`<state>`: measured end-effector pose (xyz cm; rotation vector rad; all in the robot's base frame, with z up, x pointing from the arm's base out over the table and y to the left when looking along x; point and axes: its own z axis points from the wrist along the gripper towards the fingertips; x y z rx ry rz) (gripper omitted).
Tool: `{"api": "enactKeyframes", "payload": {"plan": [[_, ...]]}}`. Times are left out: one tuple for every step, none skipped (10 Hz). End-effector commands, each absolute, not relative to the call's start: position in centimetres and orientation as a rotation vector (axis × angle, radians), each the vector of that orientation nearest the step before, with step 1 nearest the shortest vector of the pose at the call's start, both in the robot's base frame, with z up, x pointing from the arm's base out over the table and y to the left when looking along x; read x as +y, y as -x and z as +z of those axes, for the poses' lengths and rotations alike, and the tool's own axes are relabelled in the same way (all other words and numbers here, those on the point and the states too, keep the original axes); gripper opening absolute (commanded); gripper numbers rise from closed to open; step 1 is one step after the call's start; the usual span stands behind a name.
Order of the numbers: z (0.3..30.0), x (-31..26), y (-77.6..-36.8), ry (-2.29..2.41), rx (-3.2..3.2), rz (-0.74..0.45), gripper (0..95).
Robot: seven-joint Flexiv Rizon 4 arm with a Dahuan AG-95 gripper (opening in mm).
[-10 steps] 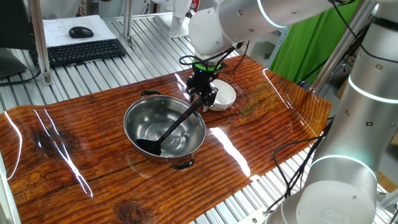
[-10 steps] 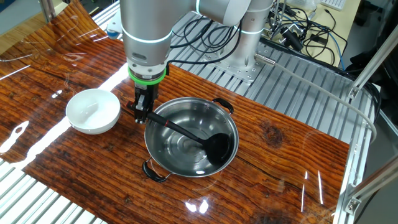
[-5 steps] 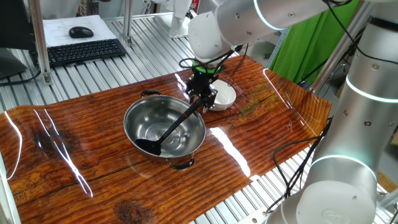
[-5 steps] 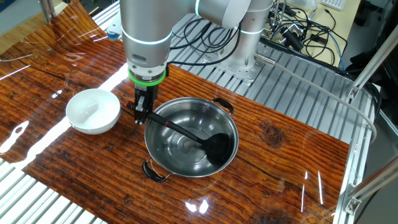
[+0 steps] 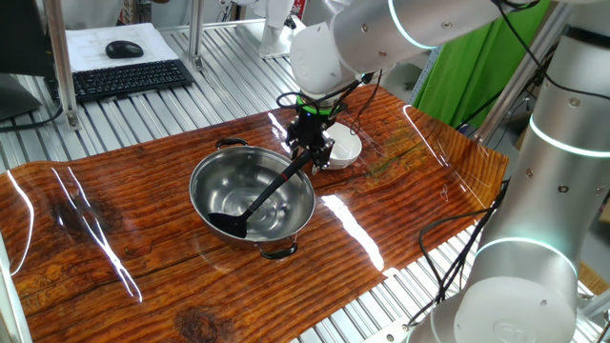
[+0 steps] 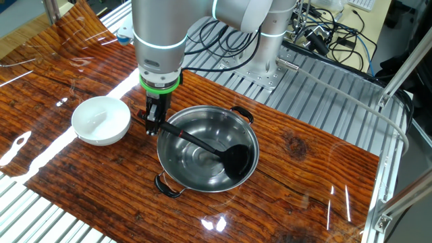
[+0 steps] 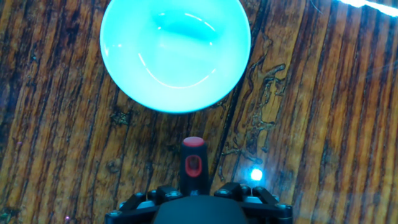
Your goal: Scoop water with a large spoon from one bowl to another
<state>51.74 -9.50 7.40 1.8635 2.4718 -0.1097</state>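
The large spoon [image 5: 265, 193] is a black ladle lying in the big steel bowl [image 5: 203, 176], scoop [image 6: 236, 160] on the bottom and handle leaning over the rim. My gripper [image 5: 311, 150] hangs over that rim, between the two bowls. In the hand view the handle's red-tipped end [image 7: 193, 163] stands between my open fingers [image 7: 231, 190]. Just beyond it sits the small white bowl [image 7: 175, 53], tinted cyan by my light. From the other side the white bowl [image 6: 101, 120] lies left of the gripper [image 6: 154, 123] and the steel bowl [image 6: 201, 109] right. I cannot make out water in either bowl.
A keyboard [image 5: 119, 78] and mouse [image 5: 124, 50] lie on the metal bench behind the wooden tabletop [image 5: 114, 248]. My arm's base [image 6: 270, 64] and loose cables [image 6: 324, 34] stand behind the bowls. The same arm's column [image 5: 534, 248] rises at the right edge.
Almost nothing: the arm's upper links shift slightly, while the gripper stays open at the ladle's handle end and the ladle lies still.
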Motion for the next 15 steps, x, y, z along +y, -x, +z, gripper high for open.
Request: {"api": "enactKeyframes", "payload": {"plan": [[7.3, -9.5, -51.8, -1.861, 2.472, -0.106, 57.0], [7.3, -9.5, -51.9, -1.856, 2.473, -0.100, 38.0], [7.2, -9.5, -51.8, -1.854, 2.472, -0.095, 19.0], [7.2, -9.5, -51.8, -1.847, 2.478, -0.089, 0.0], [7.2, -9.5, -51.8, -1.844, 2.482, -0.089, 0.0], [7.2, -9.5, -51.8, -1.839, 2.488, -0.089, 0.0], [7.2, -9.5, -51.8, -1.838, 2.489, -0.091, 0.0], [7.3, -9.5, -51.8, -1.839, 2.492, -0.094, 0.0], [7.3, -9.5, -51.8, -1.839, 2.496, -0.099, 0.0], [7.3, -9.5, -51.8, -1.839, 2.500, -0.102, 0.0], [7.4, -9.5, -51.8, -1.842, 2.505, -0.102, 0.0], [7.6, -9.5, -51.8, -1.840, 2.516, -0.106, 0.0], [7.9, -9.6, -51.8, -1.850, 2.519, -0.098, 0.0], [8.5, -9.8, -51.7, -1.854, 2.534, -0.082, 0.0], [8.9, -9.9, -51.6, -1.855, 2.543, -0.073, 0.0]]}}
